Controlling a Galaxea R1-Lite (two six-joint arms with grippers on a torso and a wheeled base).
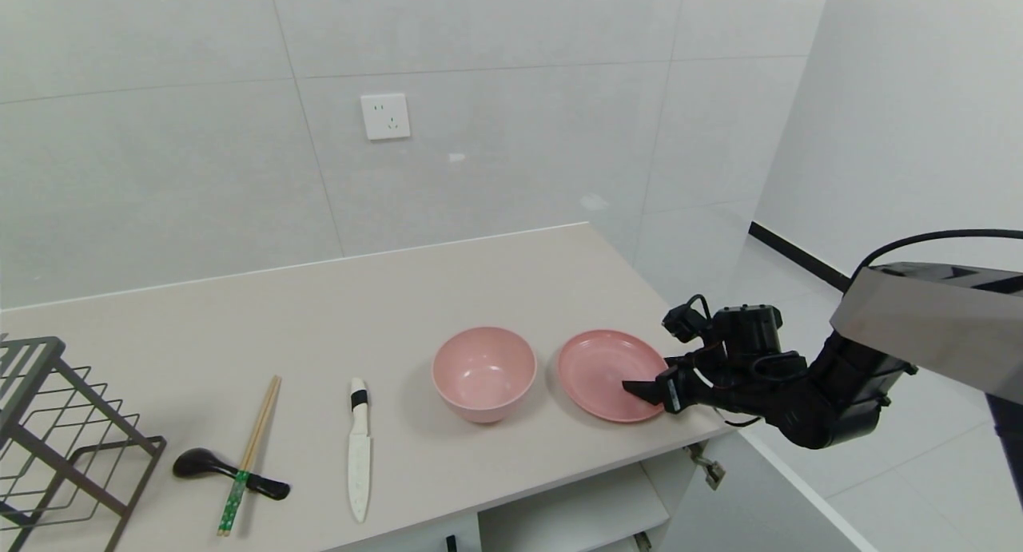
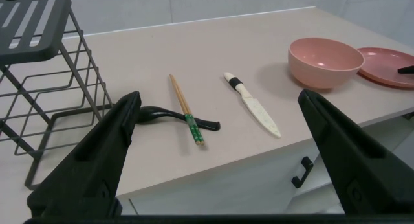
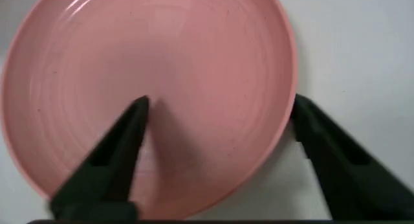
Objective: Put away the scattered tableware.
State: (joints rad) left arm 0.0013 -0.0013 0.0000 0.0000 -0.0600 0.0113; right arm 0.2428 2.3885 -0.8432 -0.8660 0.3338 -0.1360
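On the counter (image 1: 320, 312), at its right front corner, sits a shallow pink plate (image 1: 605, 374) with faint concentric rings, just beside a matching pink bowl (image 1: 483, 370); the right end effector (image 3: 220, 106) straddles its rim, spread wide; the left end effector (image 2: 218, 98) also gapes wide

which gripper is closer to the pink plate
Right. The right gripper straddles the rim of the pink plate; the left gripper sits far off, past the bowl and knife.
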